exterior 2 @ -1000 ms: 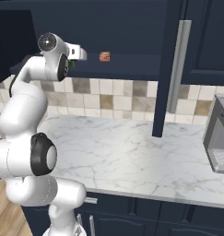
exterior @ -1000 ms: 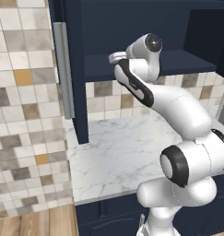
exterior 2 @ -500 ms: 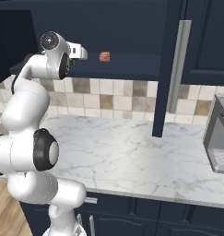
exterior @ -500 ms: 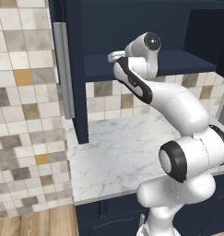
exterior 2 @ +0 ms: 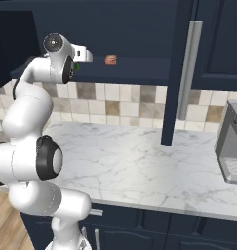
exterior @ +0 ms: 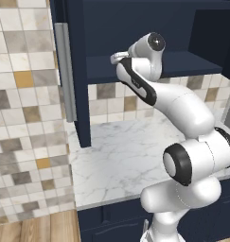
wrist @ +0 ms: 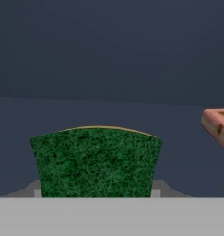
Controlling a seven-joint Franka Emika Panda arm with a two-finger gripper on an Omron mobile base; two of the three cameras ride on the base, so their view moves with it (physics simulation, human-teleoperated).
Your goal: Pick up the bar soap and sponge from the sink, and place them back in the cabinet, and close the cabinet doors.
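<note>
Hardly anything has shifted: inside the cabinet (exterior 2: 139,29), the bar soap (exterior 2: 110,59) lies on its shelf (wrist: 178,133) while the claw (exterior 2: 77,65) pinches the sponge (wrist: 97,161) beside it.

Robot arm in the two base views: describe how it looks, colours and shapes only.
The arm is glossy white, built of rounded tubular links. Dark grey to black bands and round caps mark its joints. The hand is a small white block on the wrist.

Two rear base views flanking the cabinet (exterior: 135,28); hand view close inside.
</note>
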